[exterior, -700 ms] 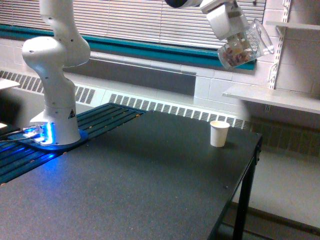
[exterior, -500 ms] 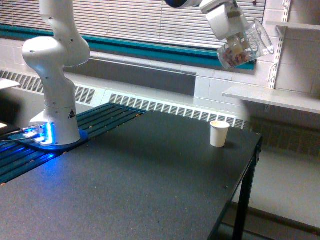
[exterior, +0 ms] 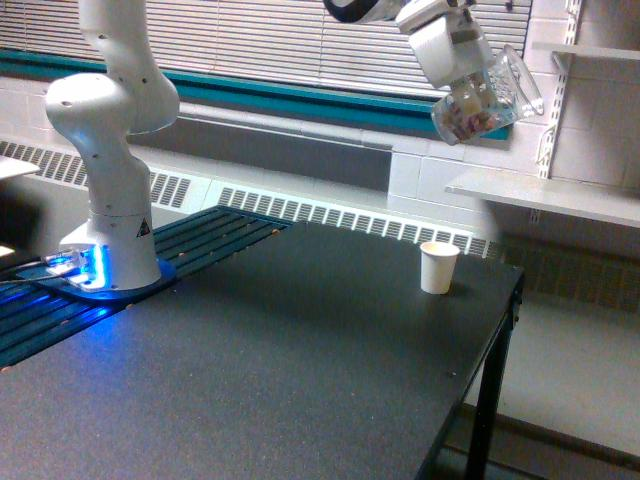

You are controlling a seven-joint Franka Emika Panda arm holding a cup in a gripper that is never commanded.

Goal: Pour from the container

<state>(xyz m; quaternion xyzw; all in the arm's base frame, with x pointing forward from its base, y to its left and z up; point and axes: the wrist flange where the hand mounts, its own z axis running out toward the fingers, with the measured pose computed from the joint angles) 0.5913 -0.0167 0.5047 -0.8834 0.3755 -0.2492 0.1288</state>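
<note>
High near the top edge of the exterior view, the gripper (exterior: 462,75) is clamped on the container (exterior: 485,97), a clear handled cup held tilted in the air with brownish-red bits showing through its wall. The fingers themselves are hard to make out against the clear plastic, and the arm's upper links are cut off by the top of the picture. The container hangs well above the dark worktop (exterior: 270,360), above and slightly toward the exterior view's right of a small white paper cup (exterior: 438,267) that stands upright near the worktop's far right edge. The robot base (exterior: 108,200) sits at the exterior view's left, glowing blue at its foot. Behind are window blinds (exterior: 260,45), a radiator grille (exterior: 340,218) and a wall shelf (exterior: 550,195) just beside the container.
</note>
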